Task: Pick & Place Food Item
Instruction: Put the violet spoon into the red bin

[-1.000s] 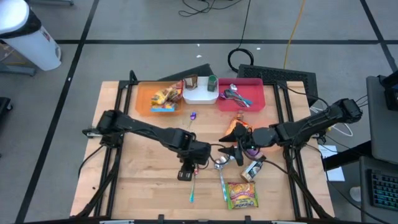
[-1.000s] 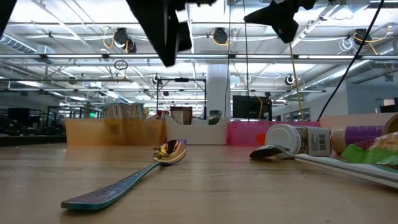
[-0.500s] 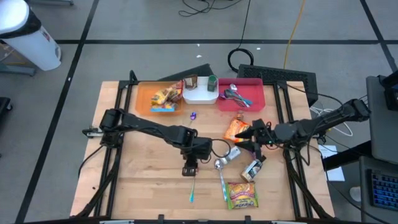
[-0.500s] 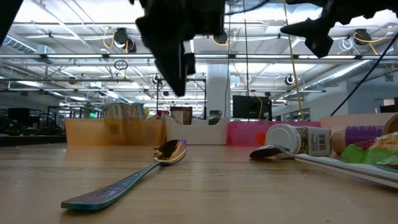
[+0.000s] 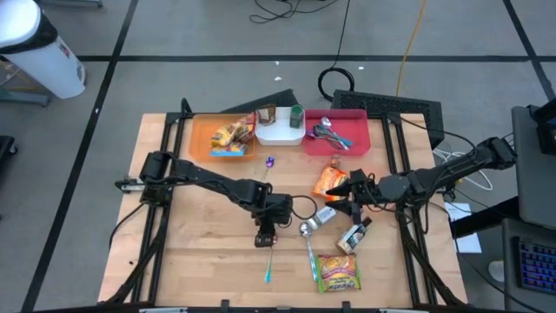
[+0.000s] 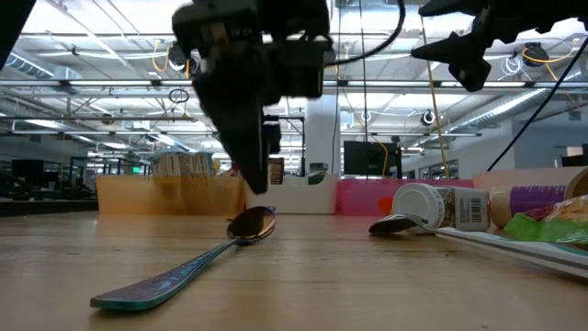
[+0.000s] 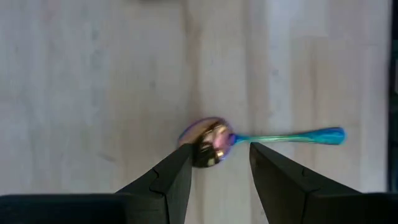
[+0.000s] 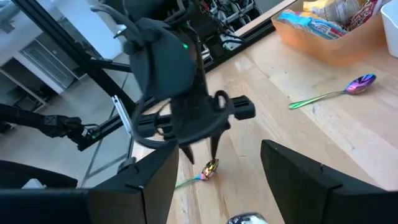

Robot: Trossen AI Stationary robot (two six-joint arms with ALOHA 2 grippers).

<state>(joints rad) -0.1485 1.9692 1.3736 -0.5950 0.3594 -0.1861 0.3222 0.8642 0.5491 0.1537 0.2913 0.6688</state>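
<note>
Left gripper [image 7: 219, 163], fingers parted and empty, hangs just above the iridescent spoon [image 7: 249, 138] near the table's middle; best lowered straight so the fingers straddle its neck before closing, while the right gripper [image 5: 352, 193], open and empty, waits beside the orange snack bag [image 5: 331, 180].

The left gripper [image 5: 265, 237] is hanging directly over the iridescent spoon [image 7: 214, 138], fingers parted, blocking any approach from above there. Bare wood is lying open on the table's left half [image 5: 187, 252] (nothing standing on it). Right of centre, a silver spoon [image 5: 309, 245], a small bottle [image 5: 352, 236] and a snack packet [image 5: 338, 272] are crowding the passage, with the right gripper [image 5: 352, 193] hovering above them.
</note>
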